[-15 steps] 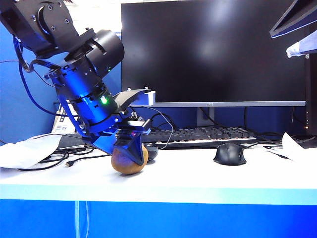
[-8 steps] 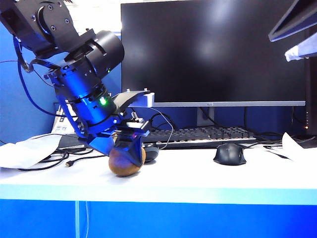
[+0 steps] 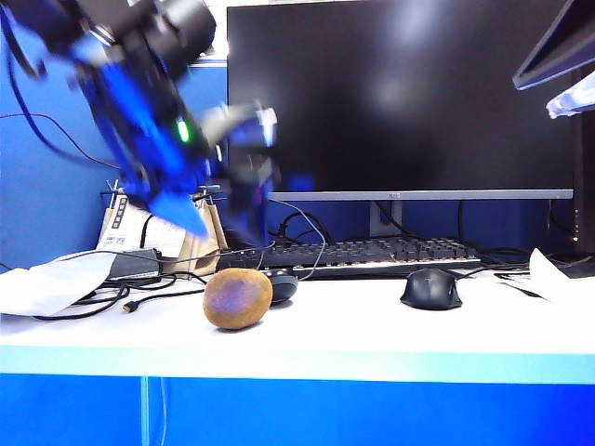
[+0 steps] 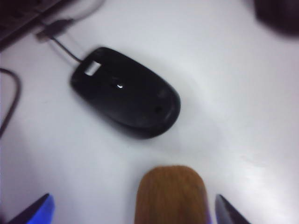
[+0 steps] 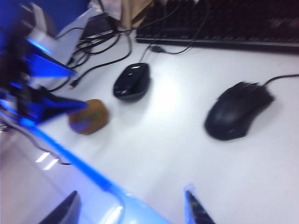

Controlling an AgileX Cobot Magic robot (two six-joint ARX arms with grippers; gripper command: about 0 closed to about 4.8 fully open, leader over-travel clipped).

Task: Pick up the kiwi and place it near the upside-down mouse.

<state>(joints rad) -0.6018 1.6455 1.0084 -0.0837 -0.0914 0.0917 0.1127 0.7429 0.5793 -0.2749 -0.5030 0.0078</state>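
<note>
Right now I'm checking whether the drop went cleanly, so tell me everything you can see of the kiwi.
The kiwi is an oval fruit with fuzzy tan-brown skin and a purplish sheen, whole and unmarked. It lies on its side on the white table, just in front of the upside-down mouse; a narrow gap shows between them from above. Nothing grips it: the left hand is open and raised above it, blurred. Only the table touches it.

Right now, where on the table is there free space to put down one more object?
Bare white table lies between the kiwi and the upright mouse, and along the front edge. Behind the kiwi it is crowded: upside-down mouse, cables, keyboard. Left gripper hangs open above the kiwi.
</note>
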